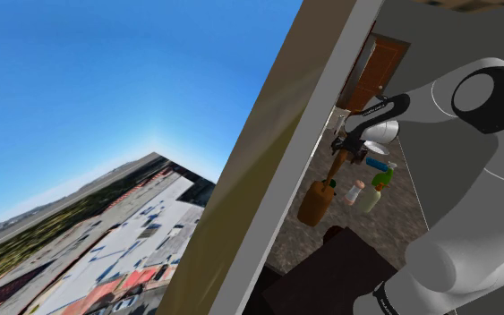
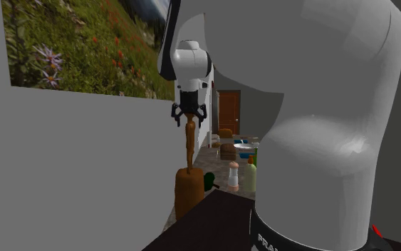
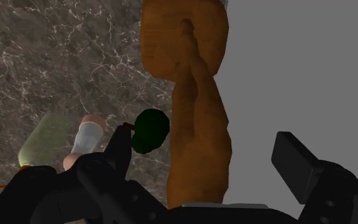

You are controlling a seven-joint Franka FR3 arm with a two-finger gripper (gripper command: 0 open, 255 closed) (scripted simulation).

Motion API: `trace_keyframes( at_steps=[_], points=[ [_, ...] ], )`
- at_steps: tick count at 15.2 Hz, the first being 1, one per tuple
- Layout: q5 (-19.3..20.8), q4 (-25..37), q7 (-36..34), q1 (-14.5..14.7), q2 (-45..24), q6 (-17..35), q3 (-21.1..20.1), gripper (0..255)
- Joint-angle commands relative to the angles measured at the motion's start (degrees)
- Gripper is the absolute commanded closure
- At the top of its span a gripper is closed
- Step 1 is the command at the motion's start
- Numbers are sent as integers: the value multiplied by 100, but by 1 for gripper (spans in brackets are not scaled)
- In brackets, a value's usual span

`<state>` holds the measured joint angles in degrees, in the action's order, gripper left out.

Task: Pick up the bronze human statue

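Observation:
The brown human statue (image 2: 189, 146) is a tall thin figure on a round base (image 2: 188, 189), standing upright on the dark marbled counter (image 3: 37, 63) close to a grey wall. My gripper (image 2: 189, 116) hangs straight over it, open, with the fingers on either side of the figure's upper end. In the wrist view the statue (image 3: 199, 127) runs between the two black fingers (image 3: 298, 162) with a gap on each side, so nothing is clasped. In the shoulder view the gripper (image 1: 345, 148) sits atop the statue (image 1: 318, 201).
Beside the statue's base lie a dark green round thing (image 3: 151, 130), a white shaker (image 3: 88, 137) and a pale green bottle (image 3: 44, 137). More small items (image 2: 245, 151) stand farther back. The grey wall (image 3: 298, 76) hugs the statue's other side. A brown door (image 2: 228, 110) is behind.

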<state>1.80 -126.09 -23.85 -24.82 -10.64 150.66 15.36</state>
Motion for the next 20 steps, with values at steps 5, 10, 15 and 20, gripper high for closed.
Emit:
trace_keyframes(
  at_steps=[5,10,15,20],
  points=[
    [-70,-76,18,-16,-206,280,-30,255],
    [-69,-73,18,-16,-204,275,-29,255],
    [-52,-48,13,-12,-156,202,-21,255],
    [48,41,-38,22,117,-153,16,255]
  ],
)
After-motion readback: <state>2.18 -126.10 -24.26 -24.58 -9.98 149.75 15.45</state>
